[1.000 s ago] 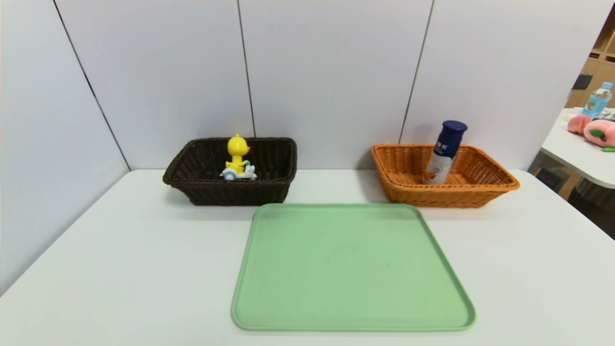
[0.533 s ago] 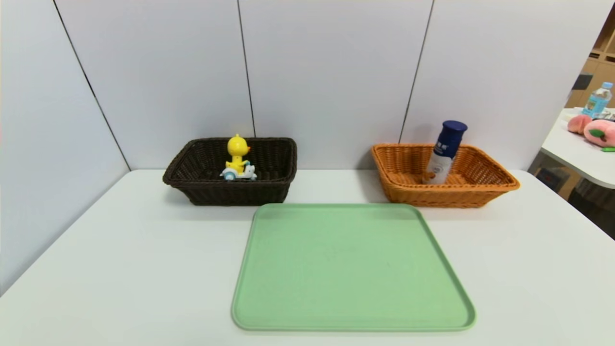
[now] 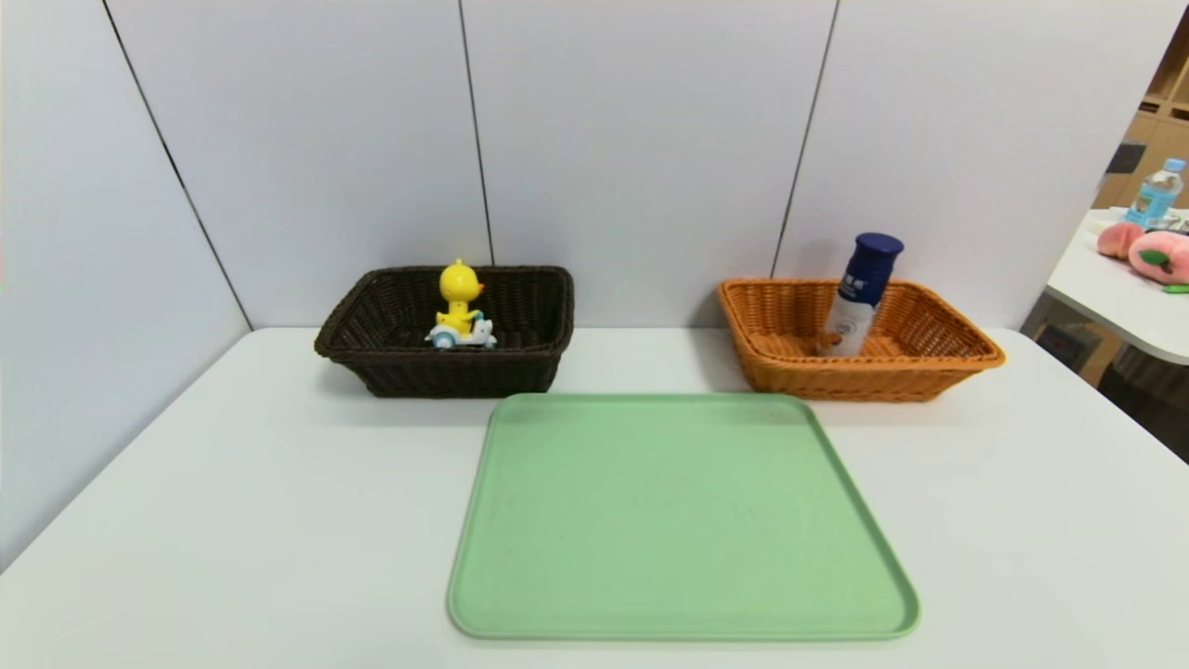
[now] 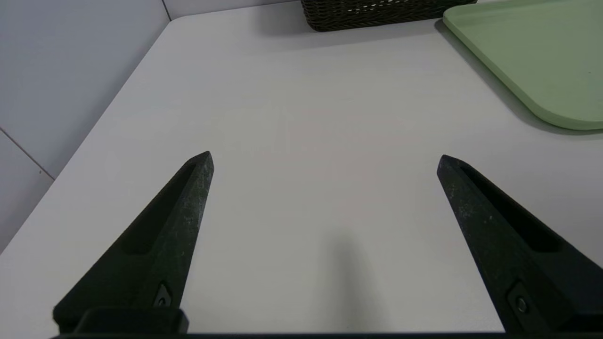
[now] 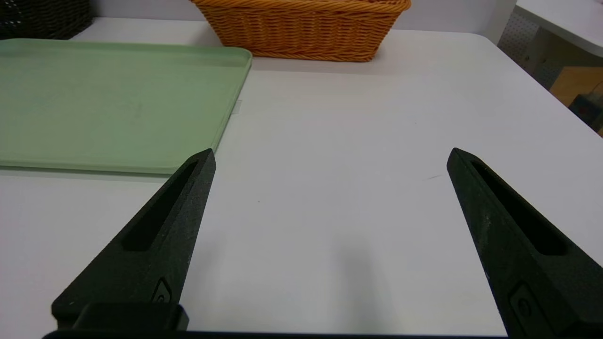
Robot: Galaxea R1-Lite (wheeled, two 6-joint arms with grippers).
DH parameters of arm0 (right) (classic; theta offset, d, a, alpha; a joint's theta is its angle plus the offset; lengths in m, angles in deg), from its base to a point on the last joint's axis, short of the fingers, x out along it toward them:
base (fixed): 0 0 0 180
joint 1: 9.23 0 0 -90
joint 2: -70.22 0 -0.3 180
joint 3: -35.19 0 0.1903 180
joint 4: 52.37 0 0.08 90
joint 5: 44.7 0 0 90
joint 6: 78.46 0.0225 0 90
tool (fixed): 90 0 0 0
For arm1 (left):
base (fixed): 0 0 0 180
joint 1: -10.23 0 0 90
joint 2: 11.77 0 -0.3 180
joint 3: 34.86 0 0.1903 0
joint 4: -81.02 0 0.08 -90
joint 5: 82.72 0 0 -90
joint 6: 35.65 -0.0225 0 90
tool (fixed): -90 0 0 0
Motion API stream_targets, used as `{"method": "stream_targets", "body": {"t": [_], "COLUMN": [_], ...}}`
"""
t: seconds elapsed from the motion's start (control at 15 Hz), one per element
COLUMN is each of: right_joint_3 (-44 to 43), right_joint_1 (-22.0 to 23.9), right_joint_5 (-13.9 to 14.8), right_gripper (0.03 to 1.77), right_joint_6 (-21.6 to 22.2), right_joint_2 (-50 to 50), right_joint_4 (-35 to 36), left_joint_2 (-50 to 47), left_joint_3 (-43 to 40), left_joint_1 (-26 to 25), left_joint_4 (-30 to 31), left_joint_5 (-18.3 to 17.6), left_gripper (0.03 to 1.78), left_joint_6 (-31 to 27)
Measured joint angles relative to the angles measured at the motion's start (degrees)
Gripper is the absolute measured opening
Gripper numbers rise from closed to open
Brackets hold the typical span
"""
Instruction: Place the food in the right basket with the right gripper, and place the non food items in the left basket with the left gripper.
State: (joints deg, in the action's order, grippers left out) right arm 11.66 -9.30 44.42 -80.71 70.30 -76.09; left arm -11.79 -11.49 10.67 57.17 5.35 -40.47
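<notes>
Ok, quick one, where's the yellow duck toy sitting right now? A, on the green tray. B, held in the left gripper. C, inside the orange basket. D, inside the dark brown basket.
D: the head view shows the yellow duck toy standing inside the dark brown basket, while the green tray holds nothing and the left gripper is open with nothing in it.

Two wicker baskets on the counter (image 3: 232, 483): one dark brown basket (image 3: 390, 372), one orange basket (image 3: 929, 372). One yellow duck toy (image 3: 459, 308) in the brown one; one blue-capped bottle (image 3: 859, 293) in the orange one. One green tray (image 3: 678, 520), bare. On the side table, one water bottle (image 3: 1156, 193) and two peach plush toys (image 3: 1147, 249). Two hands, left hand (image 4: 325, 157) and right hand (image 5: 331, 154), each with two spread fingers.
</notes>
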Motion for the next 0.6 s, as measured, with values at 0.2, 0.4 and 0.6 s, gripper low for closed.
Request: {"method": "stream_targets", "body": {"t": [0.2,0.4,0.6], "right_joint_3": [0.06,-0.02,-0.02], "right_joint_1": [0.00,0.00,0.00], "right_joint_5": [0.39,0.46,0.48], "right_gripper": [1.69,1.69,1.69], "right_joint_6": [0.59,0.77,0.72], "right_joint_2": [0.00,0.00,0.00], "right_joint_4": [0.00,0.02,0.00], "left_joint_2": [-0.02,-0.02,-0.02], "left_joint_3": [0.00,0.00,0.00], "left_joint_1": [0.00,0.00,0.00], "left_joint_4": [-0.02,0.00,0.00], "left_joint_5": [0.00,0.00,0.02], "left_gripper": [1.69,1.69,1.69], "left_joint_6": [0.00,0.00,0.00]}}
